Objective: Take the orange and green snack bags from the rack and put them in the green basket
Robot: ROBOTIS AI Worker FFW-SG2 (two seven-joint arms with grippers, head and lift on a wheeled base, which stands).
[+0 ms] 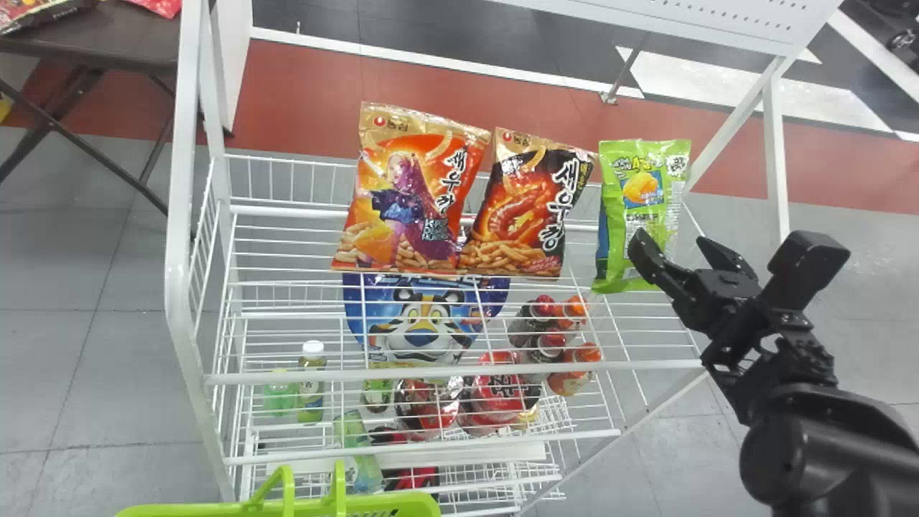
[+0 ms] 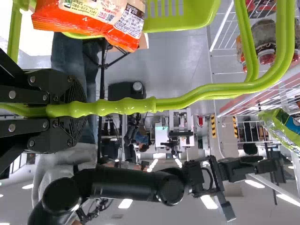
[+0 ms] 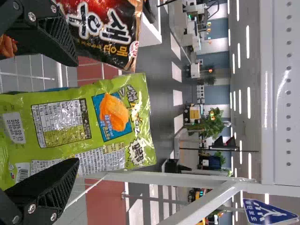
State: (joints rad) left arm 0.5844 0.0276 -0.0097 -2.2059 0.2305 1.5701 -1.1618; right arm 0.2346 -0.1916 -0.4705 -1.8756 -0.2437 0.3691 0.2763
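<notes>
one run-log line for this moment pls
right hand: open at green bag, no grip | green bag: on rack | left hand: shut on basket handle | orange bag: in basket

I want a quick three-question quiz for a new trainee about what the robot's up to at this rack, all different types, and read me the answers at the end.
1. True or false: the left gripper is closed on the handle of the green basket.

2. Multiple choice: the right gripper has its fingers apart. What is nearest to it?
A) a bottle
B) the green snack bag
C) the blue tiger pack

3. Fill in the blank: in the row of three snack bags on the rack, the green snack bag is at the robot's ______ end.

Key: 1. True; 2. B; 3. right
</notes>
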